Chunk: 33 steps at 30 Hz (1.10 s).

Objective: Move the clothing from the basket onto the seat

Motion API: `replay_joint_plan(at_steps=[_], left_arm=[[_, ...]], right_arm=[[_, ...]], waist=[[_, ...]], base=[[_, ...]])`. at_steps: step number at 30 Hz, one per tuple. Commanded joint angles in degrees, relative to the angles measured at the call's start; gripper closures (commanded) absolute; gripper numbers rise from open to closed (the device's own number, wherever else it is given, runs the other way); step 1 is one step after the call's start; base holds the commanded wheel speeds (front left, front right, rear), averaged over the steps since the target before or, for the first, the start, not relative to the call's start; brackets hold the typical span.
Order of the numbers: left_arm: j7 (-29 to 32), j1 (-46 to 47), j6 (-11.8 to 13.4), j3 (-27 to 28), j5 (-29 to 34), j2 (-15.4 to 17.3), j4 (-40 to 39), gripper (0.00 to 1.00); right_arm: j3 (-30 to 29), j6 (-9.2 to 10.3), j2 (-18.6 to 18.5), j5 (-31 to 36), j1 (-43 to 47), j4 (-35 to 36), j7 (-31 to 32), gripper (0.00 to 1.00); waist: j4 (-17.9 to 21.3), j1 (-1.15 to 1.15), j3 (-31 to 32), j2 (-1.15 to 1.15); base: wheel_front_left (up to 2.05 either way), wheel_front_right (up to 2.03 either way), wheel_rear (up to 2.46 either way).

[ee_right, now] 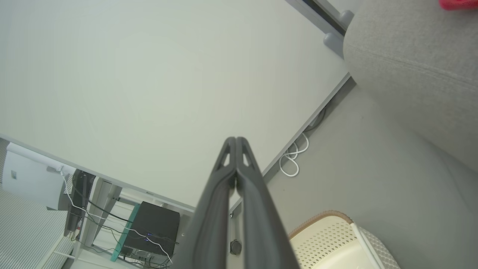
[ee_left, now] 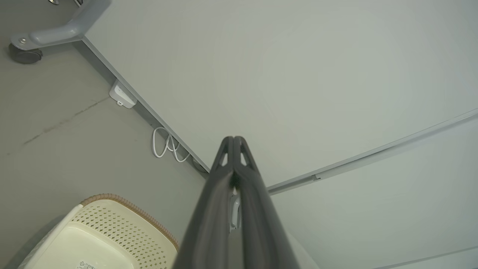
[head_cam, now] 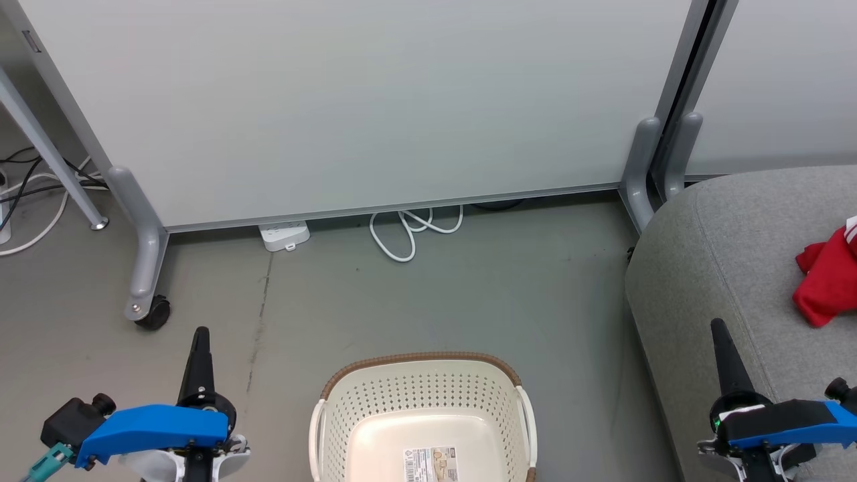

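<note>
Already on the seat (head_cam: 723, 254), the clothing (head_cam: 829, 281) lies as a crumpled red heap with a bit of white stripe at its upper edge. It sits ahead of the right gripper (head_cam: 718, 326) and to that gripper's outer side, well apart from it. The picture's edge cuts the heap, so it may be one garment or two; I cannot tell. The seat, light grey with a seam along its rounded corner, lies beneath and beyond this gripper. The gripper's two dark fingers are pressed flat together with nothing between them.

On that gripper's inner side, between it and the left gripper (head_cam: 201, 333), stands the basket (head_cam: 422, 359). It is nearer the robot than either set of fingertips, and its pale bottom shows a printed label (head_cam: 430, 464). The left gripper is likewise closed tight and holds nothing, poised over the grey floor (head_cam: 469, 301) well to the left of the basket.

Ahead of the left fingertips and slightly outward is a black caster (head_cam: 152, 312) under a grey leg of the wall panel (head_cam: 361, 100). The panel stretches across in front of both grippers. At its foot lie a white power strip (head_cam: 284, 235) and a looped white cable (head_cam: 408, 234).
</note>
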<state>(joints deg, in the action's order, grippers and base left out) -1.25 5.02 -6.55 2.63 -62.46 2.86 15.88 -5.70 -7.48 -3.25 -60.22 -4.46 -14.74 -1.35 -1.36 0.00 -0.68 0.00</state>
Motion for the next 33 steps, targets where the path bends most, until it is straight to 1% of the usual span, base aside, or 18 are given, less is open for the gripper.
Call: replay_joint_plan(at_steps=[1,33], left_arm=[[0.42,1.36,-0.40,0.28,-1.40,0.04,-0.80,1.00],[4.80,1.50,-0.77,2.50,-18.02,0.03,-1.48,1.00]], right_arm=[[-0.11,-0.02,0.01,-1.64,-1.42,0.67,0.42,1.00],[-0.61,-0.03,0.25,-19.48,-1.78,0.76,4.88,1.00]], waist=[[0.02,0.00,0.01,0.00],[0.71,0.00,0.26,0.00]], base=[[0.00,0.00,0.00],[0.00,0.00,0.00]])
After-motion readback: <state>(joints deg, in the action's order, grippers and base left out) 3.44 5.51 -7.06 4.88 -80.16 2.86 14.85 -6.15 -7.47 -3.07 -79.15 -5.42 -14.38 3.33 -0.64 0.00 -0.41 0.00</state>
